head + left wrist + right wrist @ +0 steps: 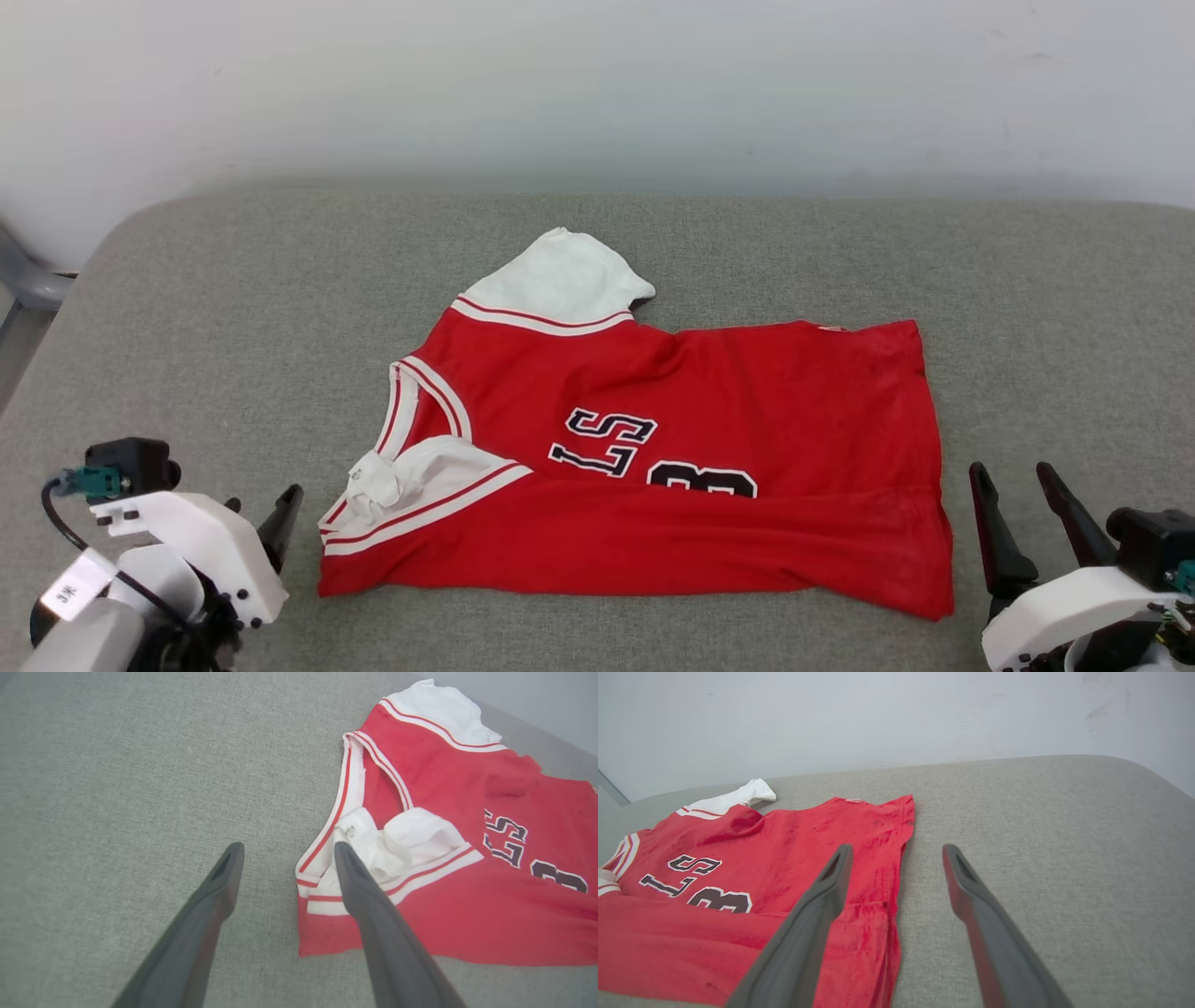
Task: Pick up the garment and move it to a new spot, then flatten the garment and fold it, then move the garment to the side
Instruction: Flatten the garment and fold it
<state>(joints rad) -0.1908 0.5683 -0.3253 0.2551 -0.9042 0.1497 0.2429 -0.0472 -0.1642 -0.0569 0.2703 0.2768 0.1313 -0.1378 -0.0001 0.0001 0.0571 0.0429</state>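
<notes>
The garment (709,401) is a red shirt with white sleeves, striped trim and dark lettering. It lies loose on the grey padded surface (187,308), its near edge folded up over the print. My left gripper (263,497) sits open just left of the lower sleeve, holding nothing. In the left wrist view the left gripper (288,845) spans bare surface beside the garment (467,905), one finger crossing the trim. My right gripper (1010,469) stands open just right of the hem corner. In the right wrist view the right gripper (898,847) is empty beside the garment (761,858).
A pale wall (597,84) rises behind the padded surface. A grey metal frame (28,280) shows past the surface's left end. Bare grey surface lies to the garment's left, right (1041,835) and rear.
</notes>
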